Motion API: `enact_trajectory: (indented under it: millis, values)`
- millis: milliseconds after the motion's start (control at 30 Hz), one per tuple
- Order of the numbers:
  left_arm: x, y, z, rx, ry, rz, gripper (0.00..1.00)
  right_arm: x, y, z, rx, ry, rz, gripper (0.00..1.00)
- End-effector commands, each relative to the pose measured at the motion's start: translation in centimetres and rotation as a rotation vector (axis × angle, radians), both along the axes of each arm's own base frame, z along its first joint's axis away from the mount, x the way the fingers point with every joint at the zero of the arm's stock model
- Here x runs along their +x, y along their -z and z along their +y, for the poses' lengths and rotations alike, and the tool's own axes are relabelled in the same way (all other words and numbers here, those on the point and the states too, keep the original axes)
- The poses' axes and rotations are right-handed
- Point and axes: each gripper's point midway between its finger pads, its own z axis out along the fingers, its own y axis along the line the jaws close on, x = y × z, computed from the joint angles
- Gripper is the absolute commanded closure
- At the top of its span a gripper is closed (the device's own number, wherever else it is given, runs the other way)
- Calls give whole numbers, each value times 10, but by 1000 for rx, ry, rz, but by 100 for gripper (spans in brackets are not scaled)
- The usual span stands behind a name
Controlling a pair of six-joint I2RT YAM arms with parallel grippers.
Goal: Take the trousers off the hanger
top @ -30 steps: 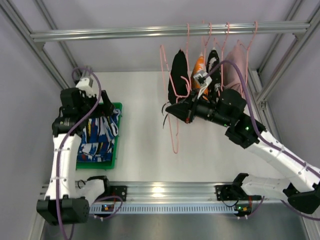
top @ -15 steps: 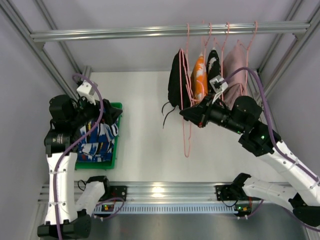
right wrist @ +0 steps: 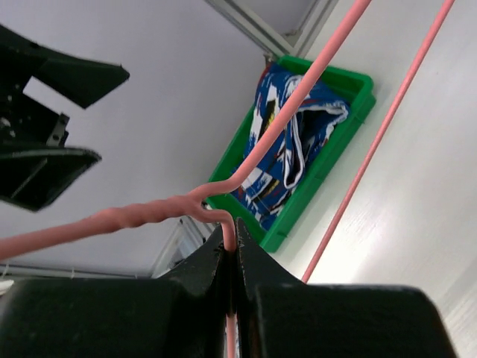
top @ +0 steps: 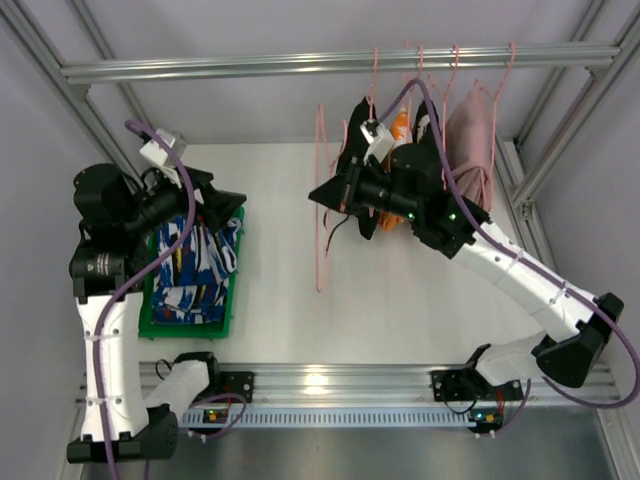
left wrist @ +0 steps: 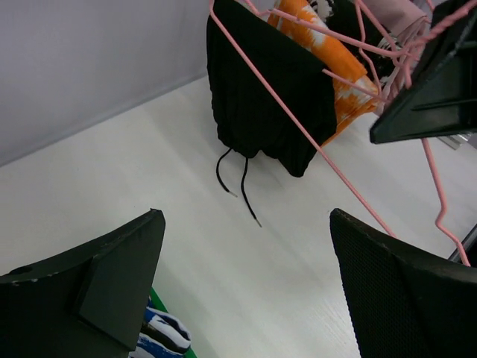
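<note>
The left gripper (top: pixel 226 204) hangs with its fingers spread wide and nothing between them, above the far end of a green tray (top: pixel 190 329). The tray sits along the left edge of the tabletop. The blue trousers (top: pixel 195 265), printed in white and dark, lie crumpled inside it and fill most of it.

Over the middle of the tabletop, toward the far edge, the right gripper (top: pixel 318 193) is clamped tight on a single wire just beside the twisted neck of a pink wire hanger (top: pixel 319 250). The rest of the hanger trails down toward the near edge.

Just right of that gripper and partly hidden by the arm, the black trousers (top: pixel 355 140) hang folded among pink hanger wires. Their two drawstrings (left wrist: pixel 242 183) dangle free just above the tabletop. It is unclear whether they hang on the gripped hanger or on another.

Further right, over the far right corner, an orange garment (top: pixel 398 128) and a pale pink one (top: pixel 470 150) hang from the metal rail (top: pixel 250 68).
</note>
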Motion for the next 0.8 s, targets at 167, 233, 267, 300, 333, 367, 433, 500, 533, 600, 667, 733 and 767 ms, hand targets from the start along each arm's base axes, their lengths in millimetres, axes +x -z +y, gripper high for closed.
enact_trajectory:
  millis: [167, 233, 267, 300, 333, 367, 433, 500, 533, 600, 667, 733, 767]
  values:
    - [8, -31, -33, -25, 130, -48, 6, 42, -73, 28, 104, 102, -72, 100]
    - [6, -36, -55, -37, 175, -28, 8, 52, -69, 34, 89, 124, -41, 100]
    - [4, -33, -65, -21, 187, -13, 8, 54, -73, 35, 95, 129, -42, 100]
    - [-5, -35, -88, -4, 255, -20, 9, 59, -69, 39, 88, 140, -27, 100]
    - [-7, -34, -96, 2, 262, -15, 9, 60, -68, 40, 87, 141, -27, 100]
    - [-4, -32, -100, 11, 246, -11, 9, 61, -72, 41, 95, 143, -31, 100]
    - [-8, -28, -117, 21, 293, 5, 10, 65, -70, 42, 89, 152, -32, 100]
    - [-3, -24, -126, 24, 287, 25, 12, 66, -71, 43, 90, 153, -35, 100]
    - [-1, -23, -129, 21, 289, 32, 13, 65, -71, 43, 94, 150, -36, 100]
    - [8, -19, -131, 28, 249, 49, 17, 64, -72, 43, 95, 147, -39, 100]
    - [13, -19, -133, 29, 225, 52, 21, 61, -75, 42, 99, 142, -44, 100]
    - [22, -19, -130, 33, 163, 47, 25, 60, -74, 40, 95, 142, -47, 100]
    - [24, -18, -129, 32, 147, 49, 26, 60, -73, 40, 92, 142, -49, 100]
